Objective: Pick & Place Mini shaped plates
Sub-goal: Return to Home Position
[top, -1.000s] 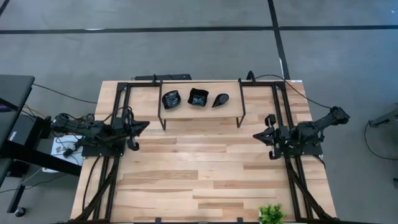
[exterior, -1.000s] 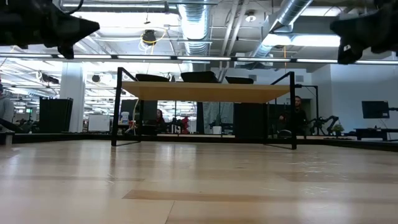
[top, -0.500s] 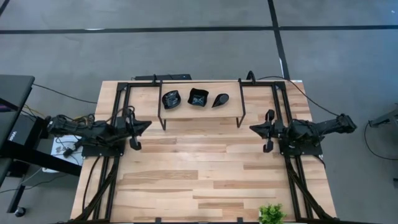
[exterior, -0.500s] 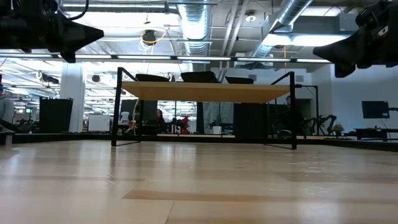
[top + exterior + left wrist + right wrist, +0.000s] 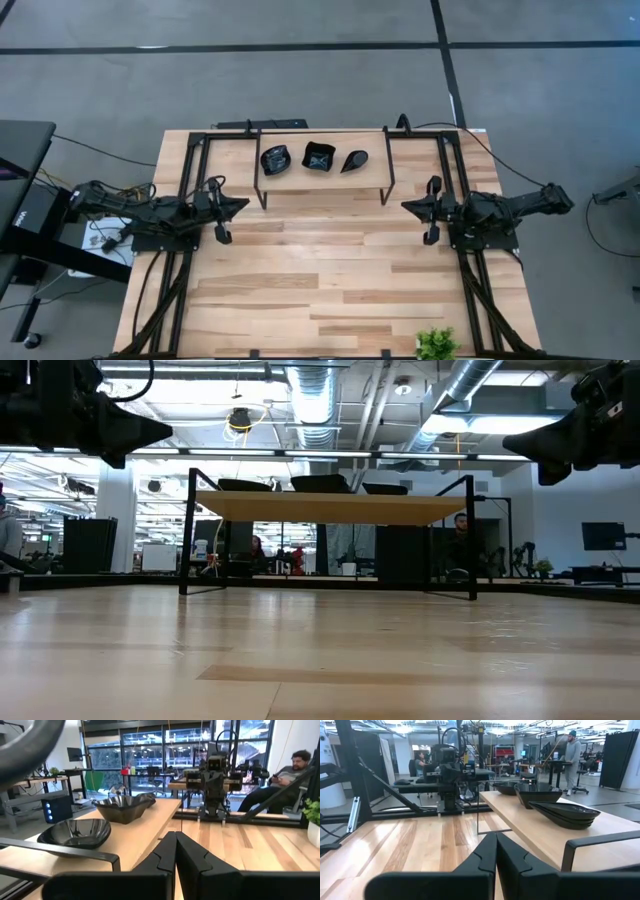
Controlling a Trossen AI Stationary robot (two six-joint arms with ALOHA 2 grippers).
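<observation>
Seen from above, your mini shaped plates sat in three black stacks on the raised shelf at the far side of the table. The wavy-round stack was at the left, the square stack in the middle and the teardrop stack at the right. Your left gripper and right gripper hung over bare wood at either end of the shelf, facing each other and well apart from the plates.

Only the wrist views showed you the fingers up close: the left pair and the right pair were each pressed together on nothing. Each wrist view also looked along the shelf at the opposite arm, and past it at the room, where one person sat and another stood.

The low view gave you the shelf edge-on. There the plates were thin dark slivers above the board, their shapes hard to tell, and both arms were cut off by the picture's top edge. You could not count the dishes in any stack from any view.

The small green plant at the table's near edge was clipped by the overhead picture's bottom. White lettering on the dark stand left of the table was too small to read.
</observation>
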